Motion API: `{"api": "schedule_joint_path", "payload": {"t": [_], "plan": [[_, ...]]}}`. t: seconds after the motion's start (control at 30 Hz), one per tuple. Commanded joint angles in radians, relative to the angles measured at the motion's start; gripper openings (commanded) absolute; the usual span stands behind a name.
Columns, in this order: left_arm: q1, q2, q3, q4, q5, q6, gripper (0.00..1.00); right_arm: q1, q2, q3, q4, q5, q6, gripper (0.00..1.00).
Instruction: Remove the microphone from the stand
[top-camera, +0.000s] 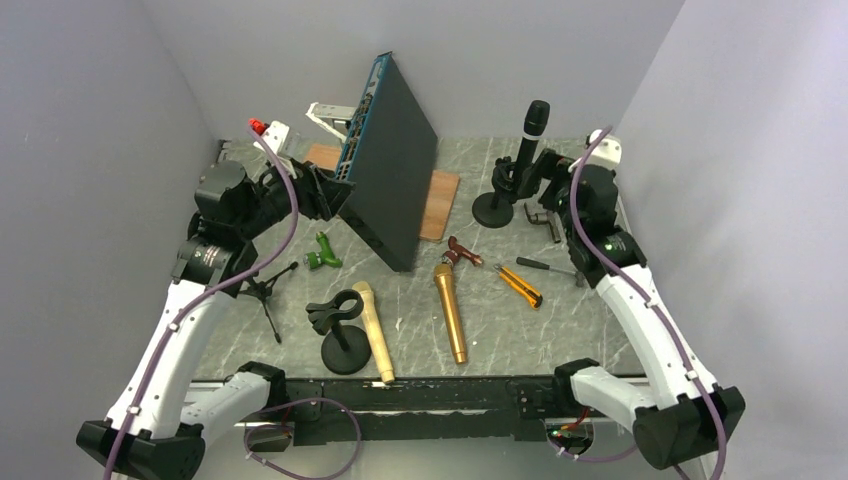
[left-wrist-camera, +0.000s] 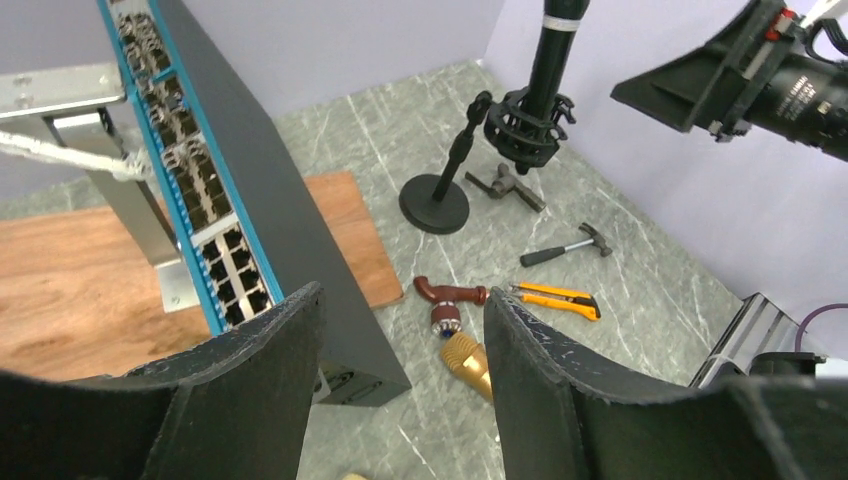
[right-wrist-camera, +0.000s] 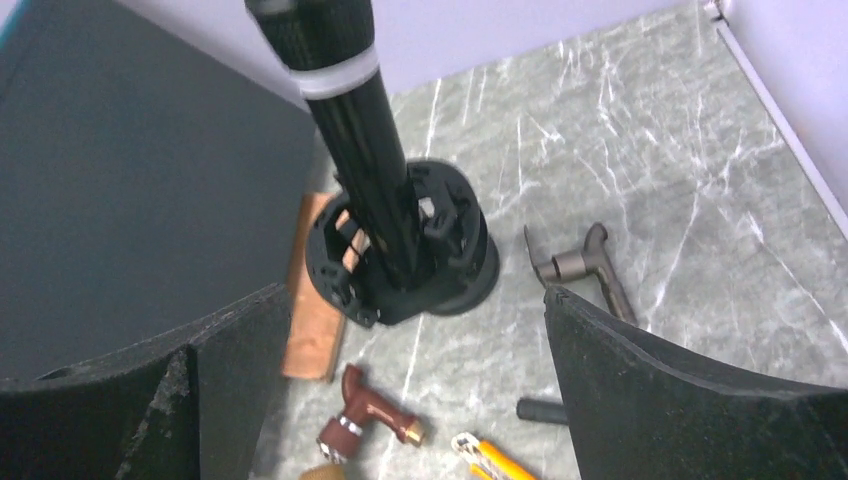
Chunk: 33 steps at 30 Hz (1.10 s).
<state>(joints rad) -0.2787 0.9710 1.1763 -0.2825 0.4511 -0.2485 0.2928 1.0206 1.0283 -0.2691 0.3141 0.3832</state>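
On the stand (top-camera: 492, 210), from the top view, I see the microphone (top-camera: 534, 128) seated upright. Left wrist: my left gripper (left-wrist-camera: 400, 300) gapes, well left of the stand. Right wrist: my right gripper (right-wrist-camera: 415, 295) is spread wide, near the stand.

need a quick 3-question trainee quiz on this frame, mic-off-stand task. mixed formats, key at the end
1. True or false: the black handheld microphone sits in the mount of the black round-base stand.
2. The right gripper has its jaws: A) shut on the microphone; B) open, holding nothing; C) shut, empty.
3. How many other microphones lie flat on the grey marbled table?
Key: 1 true. 2 B. 3 two: the gold metal microphone and the cream microphone.
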Motion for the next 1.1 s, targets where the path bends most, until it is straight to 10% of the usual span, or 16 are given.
{"api": "schedule_joint_path", "payload": {"t": [0.0, 0.6, 1.07], "plan": [[-0.013, -0.011, -0.017, 0.116, 0.073, -0.002, 0.63, -0.062, 0.062, 0.118, 0.017, -0.113, 0.023, 0.98], [-0.103, 0.012, 0.004, 0.067, 0.039, 0.028, 0.62, -0.072, 0.401, 0.397, -0.005, -0.057, -0.144, 0.82], [-0.103, 0.02, -0.002, 0.073, 0.045, 0.026, 0.62, -0.072, 0.473, 0.429, 0.022, -0.143, -0.147, 0.47]]}}
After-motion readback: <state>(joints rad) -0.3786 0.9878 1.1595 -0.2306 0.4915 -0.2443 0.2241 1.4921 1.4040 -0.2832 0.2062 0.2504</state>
